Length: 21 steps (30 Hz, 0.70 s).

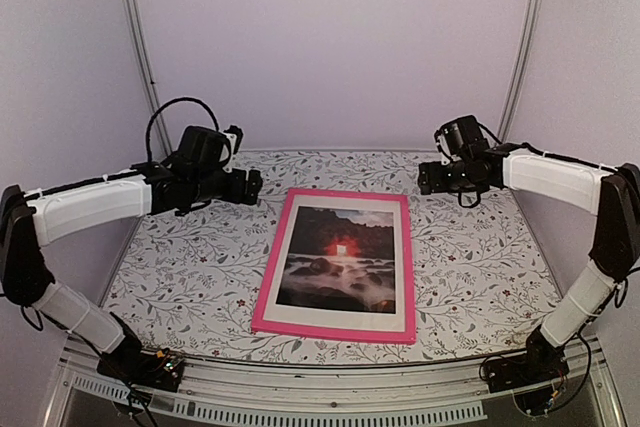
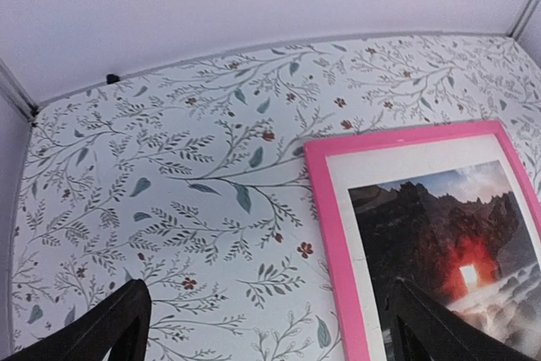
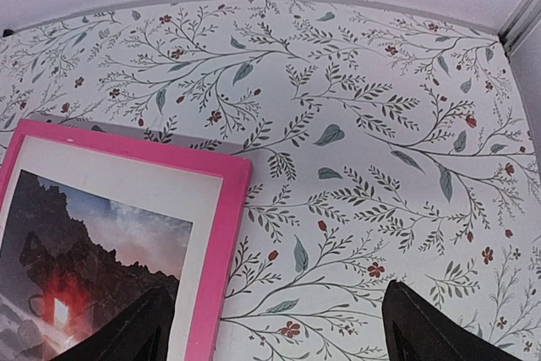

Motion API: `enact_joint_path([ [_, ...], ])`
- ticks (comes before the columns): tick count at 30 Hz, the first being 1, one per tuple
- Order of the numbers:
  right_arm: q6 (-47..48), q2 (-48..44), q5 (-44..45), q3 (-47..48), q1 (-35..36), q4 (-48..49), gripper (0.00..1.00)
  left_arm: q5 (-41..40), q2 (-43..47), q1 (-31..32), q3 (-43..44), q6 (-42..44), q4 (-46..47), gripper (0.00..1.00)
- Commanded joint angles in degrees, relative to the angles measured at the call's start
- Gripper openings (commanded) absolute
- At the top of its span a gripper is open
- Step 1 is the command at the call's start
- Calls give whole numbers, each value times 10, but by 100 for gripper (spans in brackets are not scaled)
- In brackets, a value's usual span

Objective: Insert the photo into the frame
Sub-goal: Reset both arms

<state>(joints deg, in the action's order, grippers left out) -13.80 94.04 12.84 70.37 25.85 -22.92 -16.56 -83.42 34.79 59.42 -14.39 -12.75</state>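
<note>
Wide floral-patterned tabletop [image 1: 480,277], and flat in the middle of it lies the thin pink rectangular frame [image 1: 330,331]. Inside that is a white mat border [image 1: 340,318], and the dark glossy print of rocks and misty water with the red glow [image 1: 340,262] sits square within the opening. Looks seated to me. Left gripper [image 1: 252,187] hangs off the frame's far-left corner, fingers spread, nothing held. Right gripper [image 1: 428,179] is off the far-right corner, likewise splayed and empty. The danger now? Any low sweep across the middle: a fingertip catching the pink rim could skid the whole light stack on the cloth, or flick the slick print out of line with the mat
</note>
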Motion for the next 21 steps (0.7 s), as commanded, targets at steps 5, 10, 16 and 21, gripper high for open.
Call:
enact_joint_path([
  [5,43,-147,6,-74,-2,67,93,-61,123,-74,-26,38,37,100],
  [10,40,-170,3,-79,-2,24,94,-67,170,-90,-38,59,42,100],
  [16,27,-228,-9,-126,-2,43,99,-47,205,-90,-62,84,41,100],
  [21,23,-273,-12,-152,-2,54,99,-38,238,-90,-95,86,67,100],
])
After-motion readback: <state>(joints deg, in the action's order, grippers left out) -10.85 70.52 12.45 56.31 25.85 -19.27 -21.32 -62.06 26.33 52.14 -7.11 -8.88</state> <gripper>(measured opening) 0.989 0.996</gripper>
